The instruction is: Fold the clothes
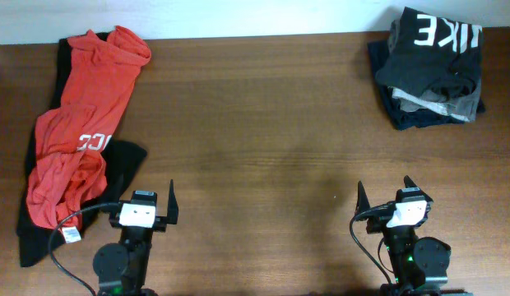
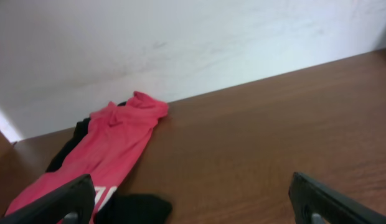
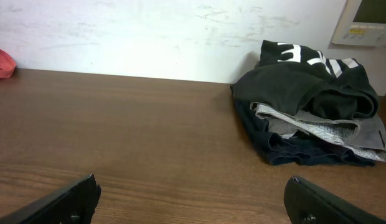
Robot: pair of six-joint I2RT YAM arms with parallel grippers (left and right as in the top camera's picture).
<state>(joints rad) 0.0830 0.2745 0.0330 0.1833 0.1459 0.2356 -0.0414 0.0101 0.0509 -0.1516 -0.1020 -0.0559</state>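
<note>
A red T-shirt with white letters (image 1: 78, 123) lies crumpled at the table's far left, over a black garment (image 1: 119, 160). It also shows in the left wrist view (image 2: 115, 146). A black T-shirt with large white block letters (image 1: 432, 45) tops a stack of folded clothes (image 1: 432, 107) at the far right, and shows in the right wrist view (image 3: 311, 81). My left gripper (image 1: 146, 201) is open and empty near the front edge, right of the red shirt. My right gripper (image 1: 387, 196) is open and empty at the front right, well short of the stack.
The wooden table (image 1: 263, 140) meets a white wall (image 2: 180, 43) at the back. A cable (image 1: 62, 247) loops by the left arm. A wall panel (image 3: 367, 18) sits behind the stack.
</note>
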